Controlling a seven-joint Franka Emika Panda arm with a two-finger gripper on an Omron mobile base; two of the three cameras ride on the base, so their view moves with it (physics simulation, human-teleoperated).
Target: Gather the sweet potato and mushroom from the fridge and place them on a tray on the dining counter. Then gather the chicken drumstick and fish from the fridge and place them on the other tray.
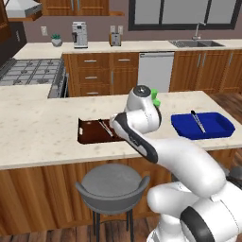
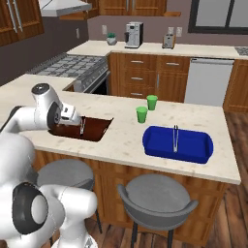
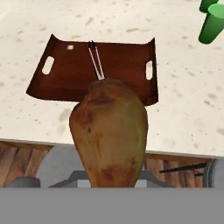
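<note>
Between the fingers: sweet potato, gripped, long axis running out along them.
Ahead of fingers: brown tray on counter, tongs lying in it.
Fingers: clamped; tips probably hidden beneath potato.
Next: carry forward, over tray.

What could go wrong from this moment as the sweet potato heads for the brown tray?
The sweet potato juts far beyond the end effector, so it could pivot loose. Tongs already lie in the brown tray, so it may land on them. The green cups stand close by on the dining counter.
</note>
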